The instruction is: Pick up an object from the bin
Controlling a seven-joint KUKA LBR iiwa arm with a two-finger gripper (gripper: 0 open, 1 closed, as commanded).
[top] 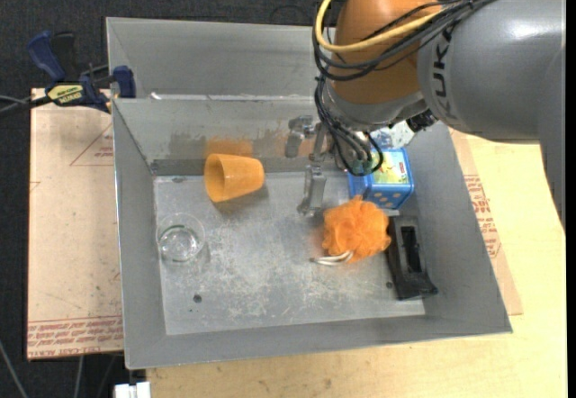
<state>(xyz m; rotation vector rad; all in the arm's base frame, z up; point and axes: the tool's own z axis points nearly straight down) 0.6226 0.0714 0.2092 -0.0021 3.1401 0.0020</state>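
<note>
Beside the orange mesh sponge (356,230), empty tool (304,178), jaws apart; "UKA" lettering on the arm (508,49).

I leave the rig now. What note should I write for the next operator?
The pincer is low in the bin, just left of the orange mesh puff; open or shut, I cannot tell.
The blue box stands behind the puff, the black block right of it, the orange cup lies on its side at back left, the clear glass at front left.
Done: nothing lifted.
Left: grasp one thing and raise it.
</note>
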